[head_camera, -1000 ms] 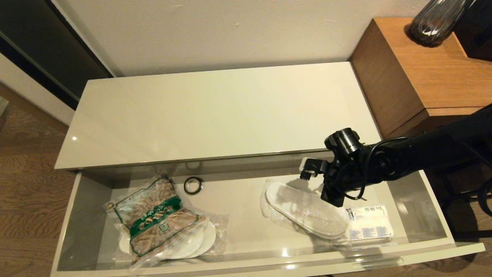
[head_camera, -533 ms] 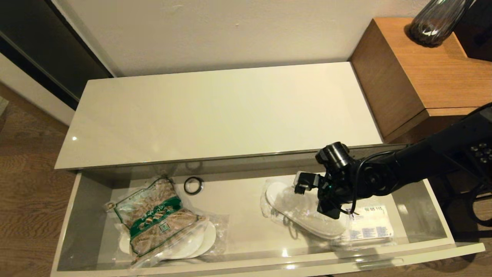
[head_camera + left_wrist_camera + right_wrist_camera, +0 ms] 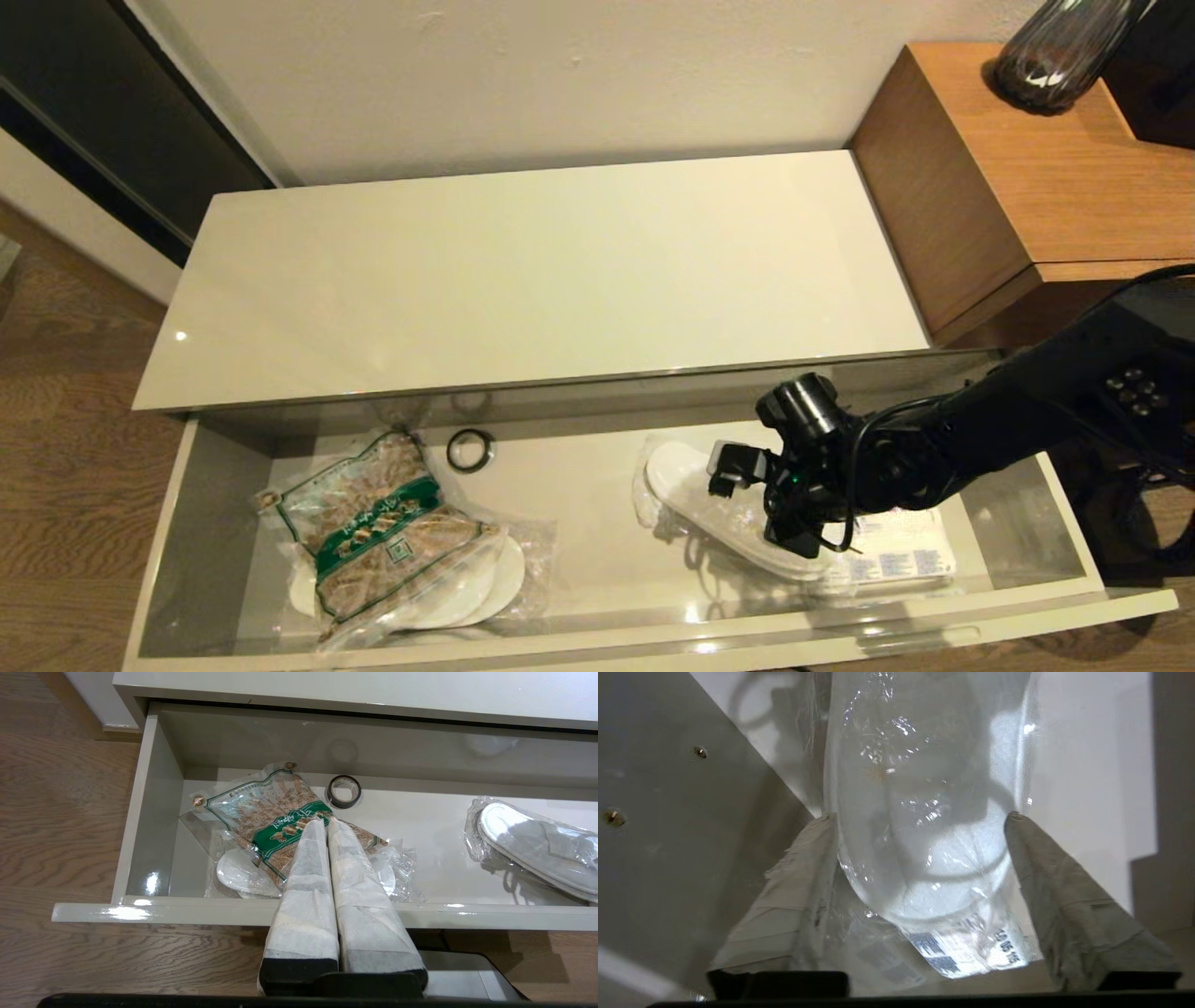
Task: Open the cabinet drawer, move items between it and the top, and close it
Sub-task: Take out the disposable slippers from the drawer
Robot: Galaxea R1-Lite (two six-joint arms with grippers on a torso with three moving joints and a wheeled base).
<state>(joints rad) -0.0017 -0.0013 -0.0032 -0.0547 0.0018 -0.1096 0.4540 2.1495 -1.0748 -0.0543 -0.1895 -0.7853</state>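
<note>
The cabinet drawer [image 3: 560, 637] is pulled out below the bare cream top [image 3: 523, 280]. At its right end lie clear-wrapped white slippers [image 3: 691, 485], partly over a white packet with blue print [image 3: 901, 555]. My right gripper [image 3: 758, 504] is down inside the drawer and open. In the right wrist view its fingers straddle the slippers [image 3: 924, 788], one at each side, with the packet [image 3: 966, 952] showing underneath. My left gripper [image 3: 327, 821] is shut and empty, parked in front of the drawer's left part.
A green-labelled bag of brown contents [image 3: 392, 537] lies over another wrapped white pair [image 3: 485, 583] at the drawer's left. A black ring [image 3: 470, 449] sits behind it. A brown wood block [image 3: 1027, 168] with a dark vase [image 3: 1055, 47] stands right of the top.
My right gripper has sunk lower into the drawer and shifted left over the slippers. Its jaws have gone from shut to open. The left arm has kept still.
</note>
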